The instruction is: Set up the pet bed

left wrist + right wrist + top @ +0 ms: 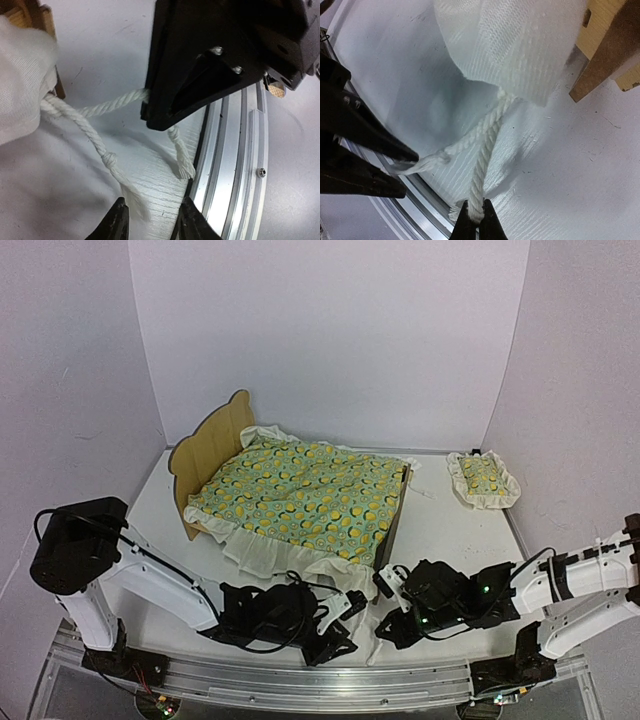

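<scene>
The pet bed (210, 452) stands mid-table, its headboard to the left. The lemon-print blanket (300, 495) covers it, and the mattress pad is hidden. The bedding's white ruffled corner (520, 45) with two white tie cords hangs at the bed's near foot corner. My right gripper (479, 221) is shut on one cord (487, 150), near its end. My left gripper (152, 220) is open, and the other cord's knotted, frayed end (131, 192) lies between its fingers. Both grippers sit close together at the table's near edge, left (345, 628) and right (388, 612).
The small ruffled pillow (482, 478) lies on the table at the back right. An aluminium rail (240, 165) runs along the near edge right beside both grippers. A wooden bed leg (605, 55) stands just beyond the ruffled corner.
</scene>
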Motion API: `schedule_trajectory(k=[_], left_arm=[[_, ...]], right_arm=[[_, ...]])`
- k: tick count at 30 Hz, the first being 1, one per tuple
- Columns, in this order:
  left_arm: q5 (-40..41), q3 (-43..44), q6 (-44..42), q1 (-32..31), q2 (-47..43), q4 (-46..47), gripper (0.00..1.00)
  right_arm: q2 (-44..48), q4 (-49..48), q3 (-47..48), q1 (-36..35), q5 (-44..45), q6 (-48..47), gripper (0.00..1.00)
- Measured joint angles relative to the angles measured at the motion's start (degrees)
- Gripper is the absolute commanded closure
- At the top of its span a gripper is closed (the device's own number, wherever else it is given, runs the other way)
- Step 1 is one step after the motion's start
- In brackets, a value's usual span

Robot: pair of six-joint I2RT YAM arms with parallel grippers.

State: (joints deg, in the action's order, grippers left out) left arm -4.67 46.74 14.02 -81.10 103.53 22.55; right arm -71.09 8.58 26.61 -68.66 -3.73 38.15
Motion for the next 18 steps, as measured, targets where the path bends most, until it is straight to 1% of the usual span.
schedule_trajectory(k=[1, 2, 3, 4, 5, 9, 11, 13, 15, 18], left_arm=[[1.0, -0.3, 1.1, -0.1, -0.1, -0.1, 0.34], [1.8, -0.6, 0.8, -0.2, -0.3, -0.3, 0.14], [3.2, -1.3, 1.1, -0.2, -0.9, -0.5, 0.06], [4.7, -2.0, 1.2, -0.3, -1.9, -1.1, 0.02], [6.2, -2.6, 1.1, -0.3, -3.2, -1.9, 0.03], [13.0, -2.4, 0.6, -0.3, -7.4, -2.5, 0.2], [18.1, -0.9, -1.7, -0.5, -7.9, -2.6, 0.28], [21.4, 0.4, -4.2, -0.7, -7.5, -2.5, 0.32], [24.4, 2.3, -9.0, -0.9, -6.2, -2.2, 0.32], [27.3, 3.8, -17.2, -1.3, -3.6, -0.3, 0.24]], right_arm=[[0.0, 0.0, 0.0, 0.0, 0.1, 0.0, 1.0], [0.0, -0.1, -0.1, 0.0, 0.1, 0.0, 1.0], [0.1, -0.2, -0.3, 0.0, 0.1, 0.1, 1.0], [0.2, -0.4, -0.5, 0.0, 0.1, 0.2, 1.0], [0.3, -0.4, -0.7, 0.0, 0.1, 0.2, 1.0], [1.4, -0.4, -1.6, 0.0, 0.1, 0.2, 1.0], [2.6, -0.5, -1.9, 0.0, 0.1, 0.4, 1.0], [3.5, -0.5, -2.1, 0.0, 0.1, 0.5, 1.0], [4.5, -0.9, -2.3, 0.0, 0.1, 0.7, 1.0], [5.4, -1.6, -2.8, 0.0, 0.1, 0.9, 1.0]])
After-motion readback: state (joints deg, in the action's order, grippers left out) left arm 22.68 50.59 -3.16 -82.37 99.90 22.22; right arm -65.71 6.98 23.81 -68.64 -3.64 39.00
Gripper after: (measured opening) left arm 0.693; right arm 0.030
